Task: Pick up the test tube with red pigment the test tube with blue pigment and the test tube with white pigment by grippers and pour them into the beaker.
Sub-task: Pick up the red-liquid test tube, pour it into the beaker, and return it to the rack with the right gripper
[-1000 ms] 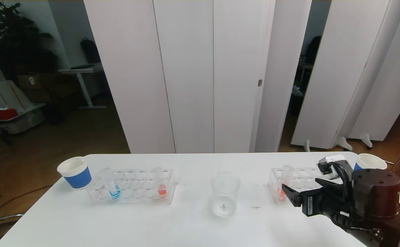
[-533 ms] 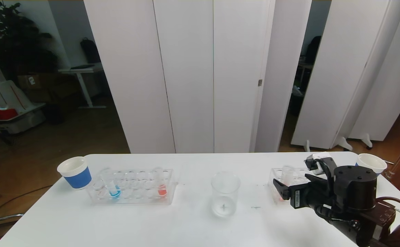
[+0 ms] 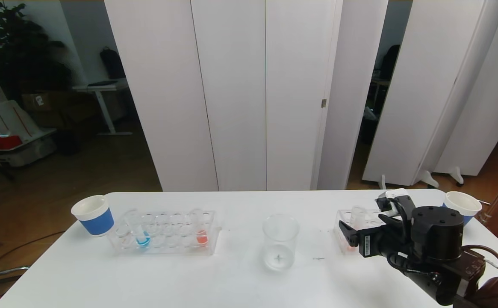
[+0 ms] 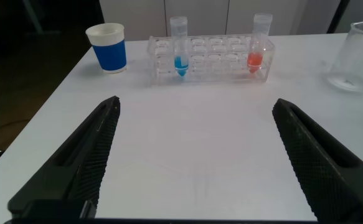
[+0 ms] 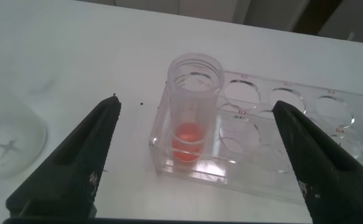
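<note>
**Right gripper open beside the red tube in the right-hand rack**

The right gripper stood near the bench's right edge, its fingers spread wide, one on each side of the test tube with red pigment but not touching it. That tube stood upright in the end hole of a clear rack toward the right rear corner, a blue paper cup to the right of it. The beaker stood upright at mid-bench. Toward the left edge a second rack held the test tube with blue pigment and another red tube, beside another blue cup. The left gripper hung near the front left, fingers apart, holding nothing.
</note>
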Robot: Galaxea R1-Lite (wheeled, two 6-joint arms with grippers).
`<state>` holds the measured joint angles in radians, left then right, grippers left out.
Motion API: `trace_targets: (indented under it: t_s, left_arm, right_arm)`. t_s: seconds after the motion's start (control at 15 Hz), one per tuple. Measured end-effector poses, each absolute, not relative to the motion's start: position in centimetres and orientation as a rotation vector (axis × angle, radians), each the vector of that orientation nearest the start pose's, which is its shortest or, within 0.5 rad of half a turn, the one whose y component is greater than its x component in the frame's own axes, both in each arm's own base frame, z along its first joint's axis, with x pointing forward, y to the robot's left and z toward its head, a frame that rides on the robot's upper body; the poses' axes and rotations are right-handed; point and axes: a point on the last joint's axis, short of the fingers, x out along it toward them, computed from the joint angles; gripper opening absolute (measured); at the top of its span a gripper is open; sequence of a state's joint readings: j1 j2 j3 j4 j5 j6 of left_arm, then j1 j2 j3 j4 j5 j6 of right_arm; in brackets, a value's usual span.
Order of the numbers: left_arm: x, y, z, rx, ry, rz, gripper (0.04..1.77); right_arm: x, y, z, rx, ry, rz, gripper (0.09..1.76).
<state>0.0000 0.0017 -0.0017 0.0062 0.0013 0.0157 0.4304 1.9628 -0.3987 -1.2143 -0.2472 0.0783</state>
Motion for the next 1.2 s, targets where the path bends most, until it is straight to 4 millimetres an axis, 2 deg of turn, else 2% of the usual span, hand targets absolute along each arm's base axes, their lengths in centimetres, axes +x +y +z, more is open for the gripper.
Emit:
trace_targets:
  t_s: [0.6, 0.67, 0.73, 0.87, 0.93, 1.0, 1.07, 1.2]
  left_arm:
    - [-2.3, 0.0, 7.5, 0.015, 0.006, 0.001, 1.75]
    - [-2.3, 0.0, 7.5, 0.015, 0.006, 0.001, 1.75]
    - [-2.3, 0.0, 7.5, 0.015, 0.006, 0.001, 1.75]
    - [-2.3, 0.0, 7.5, 0.015, 0.006, 0.001, 1.75]
    - [-2.3, 0.0, 7.5, 0.015, 0.006, 0.000, 1.75]
    - [-2.3, 0.0, 7.5, 0.015, 0.006, 0.001, 1.75]
    - [-2.3, 0.0, 7.5, 0.015, 0.006, 0.001, 1.75]
    - [-2.3, 0.0, 7.5, 0.016, 0.006, 0.001, 1.75]
  right_arm:
    - [27.0, 11.9, 6.8, -0.058, 0.324, 0.175, 1.75]
    - [27.0, 11.9, 6.7, -0.058, 0.323, 0.175, 1.68]
    - [27.1, 11.9, 6.7, -0.057, 0.323, 0.175, 1.46]
    - [27.2, 12.0, 6.7, -0.053, 0.321, 0.175, 0.61]
    - [27.3, 12.0, 6.7, -0.052, 0.321, 0.175, 0.41]
    - [27.4, 12.0, 6.6, -0.050, 0.322, 0.174, 0.43]
    - [27.5, 12.0, 6.5, -0.051, 0.323, 0.172, 0.60]
    - [27.5, 12.1, 6.4, -0.051, 0.327, 0.171, 0.59]
